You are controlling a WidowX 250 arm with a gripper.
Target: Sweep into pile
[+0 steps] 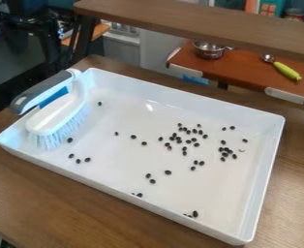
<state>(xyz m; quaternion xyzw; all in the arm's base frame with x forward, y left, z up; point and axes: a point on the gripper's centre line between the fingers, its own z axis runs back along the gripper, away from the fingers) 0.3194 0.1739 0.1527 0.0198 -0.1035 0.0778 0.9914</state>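
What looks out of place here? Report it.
The small black pieces are scattered across the white tray, not piled, and the brush sits slanted, its handle poking over the rim. Nothing looks damaged.

The tray [109, 179] is plain white, dotted with black beans [168, 172], and at its ten o'clock the brush [54, 115] pairs a white body and pale blue-white bristles with a grey handle and a bright blue patch. Brown wood grain streaks the table [44, 201]. Towards one o'clock a silver bowl [209, 51] meets an orange-brown shelf [245, 65]; at two, a scoop [286, 71] has a lime-green handle.
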